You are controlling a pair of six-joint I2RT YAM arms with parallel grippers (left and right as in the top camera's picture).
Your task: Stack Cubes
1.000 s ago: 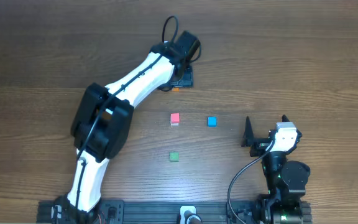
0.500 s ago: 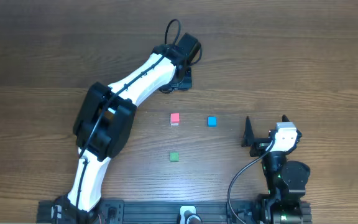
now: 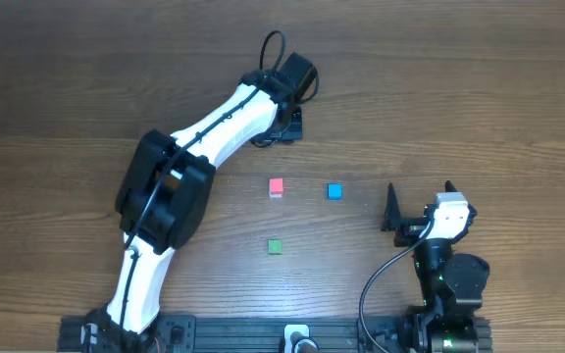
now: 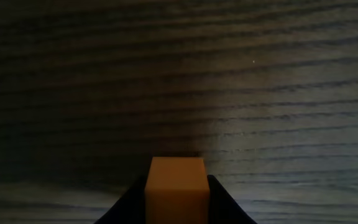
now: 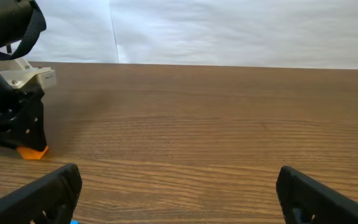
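The left fingers (image 4: 129, 211) are clamped on a small orange cube (image 4: 177, 186) at the far side of the wooden desk (image 3: 479, 78). A small pink cube (image 3: 277, 186), a small blue cube (image 3: 334, 191) and a small green cube (image 3: 275, 247) lie apart mid-desk. The right fingers (image 5: 42, 193) stand apart near the small blue cube.

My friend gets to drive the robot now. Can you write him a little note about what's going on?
Left gripper: shut on the small orange cube, low at the far side of the wooden table.
Right gripper: open, empty, near its base.
The small pink cube, small blue cube and small green cube lie apart mid-table.
Done: orange cube gripped.
Left: only the pink cube is stacked yet, on a white one; build the rest of the stack.
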